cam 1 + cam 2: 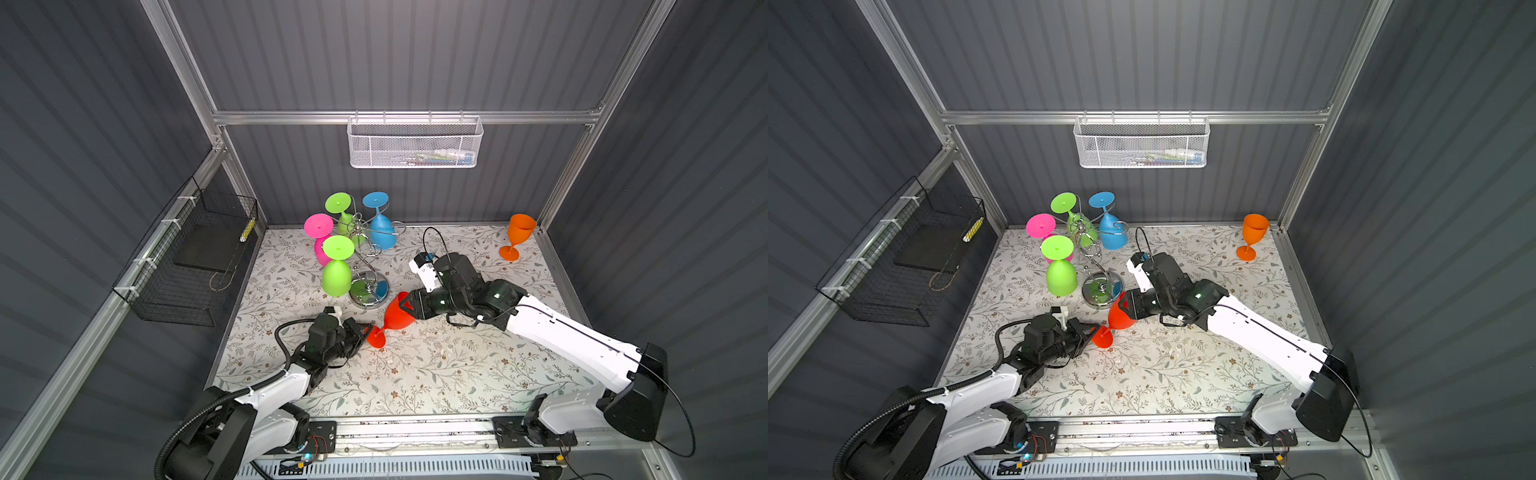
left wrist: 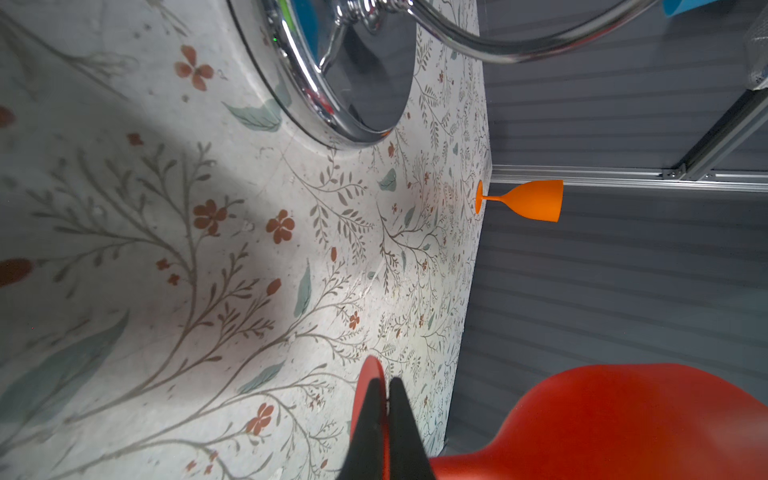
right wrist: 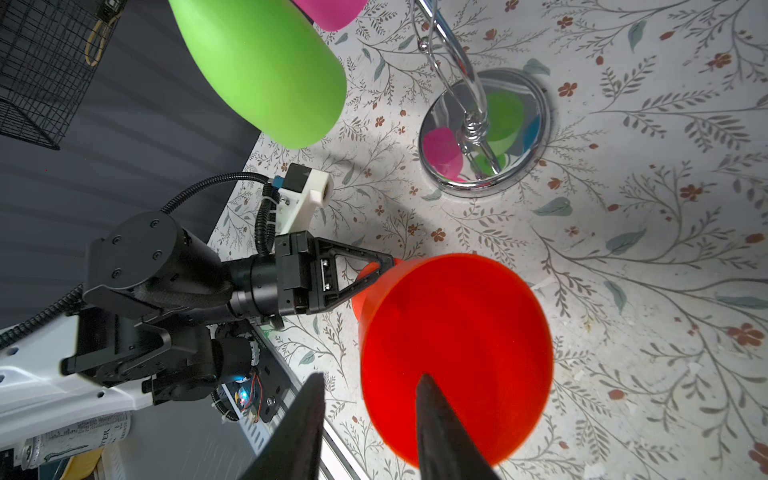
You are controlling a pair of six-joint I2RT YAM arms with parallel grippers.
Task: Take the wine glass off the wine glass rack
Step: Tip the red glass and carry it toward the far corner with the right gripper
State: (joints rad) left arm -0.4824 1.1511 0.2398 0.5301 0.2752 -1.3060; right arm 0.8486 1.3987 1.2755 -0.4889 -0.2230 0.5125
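Beside the rack [image 1: 375, 302], left pincer [image 1: 366, 330] pinches foot edge of red glass [image 1: 398, 316].

We see dark grey ribbed walls [image 1: 415, 54] on three sides, framed by aluminium rails [image 1: 291, 117]. At twelve o'clock a white mesh basket [image 1: 415, 143] hangs from the crossbar; at nine o'clock hangs a black wire basket [image 1: 187, 291]. Our floral-patterned tabletop [image 1: 415, 374] is brightly, evenly lit.

A floral-patterned table [image 1: 436, 374] is occupied by the wine glass rack [image 1: 376, 297] and an upright orange glass [image 1: 517, 237], well apart.
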